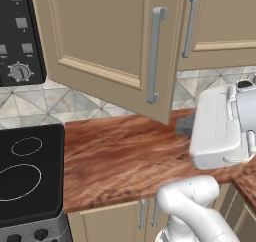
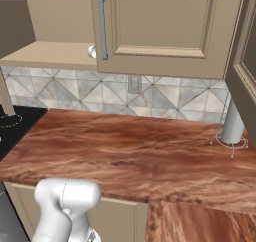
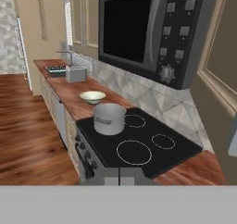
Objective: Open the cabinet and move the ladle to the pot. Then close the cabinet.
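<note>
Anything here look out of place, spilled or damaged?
Nothing is spilled or broken. The one thing that stands out is the cabinet's left door, which hangs open over the counter. The pot sits upright on the stove, with the pale bowl on the counter beyond it.

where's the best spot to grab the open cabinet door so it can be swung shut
Probably the long silver bar handle on the open cabinet door, near its middle. Come in from the door's front face and pinch across the bar from side to side. It runs upright and stands off the panel on end brackets, so fingers should fit around it.
</note>
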You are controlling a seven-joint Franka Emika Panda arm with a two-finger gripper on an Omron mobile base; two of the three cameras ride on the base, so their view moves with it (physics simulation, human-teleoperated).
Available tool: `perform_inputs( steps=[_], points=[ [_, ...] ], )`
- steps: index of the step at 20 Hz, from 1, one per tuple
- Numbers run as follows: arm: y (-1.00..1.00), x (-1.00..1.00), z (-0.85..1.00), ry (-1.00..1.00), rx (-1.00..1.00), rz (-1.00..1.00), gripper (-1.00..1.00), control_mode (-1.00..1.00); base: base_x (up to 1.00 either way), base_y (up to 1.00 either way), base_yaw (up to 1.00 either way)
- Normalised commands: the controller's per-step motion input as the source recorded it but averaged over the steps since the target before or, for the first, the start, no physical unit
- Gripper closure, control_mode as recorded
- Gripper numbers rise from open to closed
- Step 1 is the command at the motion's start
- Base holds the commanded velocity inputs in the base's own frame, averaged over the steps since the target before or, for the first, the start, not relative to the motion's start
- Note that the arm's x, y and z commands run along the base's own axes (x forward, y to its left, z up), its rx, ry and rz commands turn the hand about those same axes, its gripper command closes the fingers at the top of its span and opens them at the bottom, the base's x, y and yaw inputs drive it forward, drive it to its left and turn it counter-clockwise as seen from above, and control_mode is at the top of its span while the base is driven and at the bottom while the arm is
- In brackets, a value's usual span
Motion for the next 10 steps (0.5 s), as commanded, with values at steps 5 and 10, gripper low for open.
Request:
perform_inputs(
  steps=[5, 10],
  points=[
    [-0.98, -0.82, 0.0, -0.02, 0.1, 0.02, 1.0, -1.0, 0.0, 0.0, 0.0],
    [-0.83, 0.19, 0.0, 0.0, 0.06, 0.0, 1.0, -1.0, 0.0, 0.0, 0.0]
  ],
)
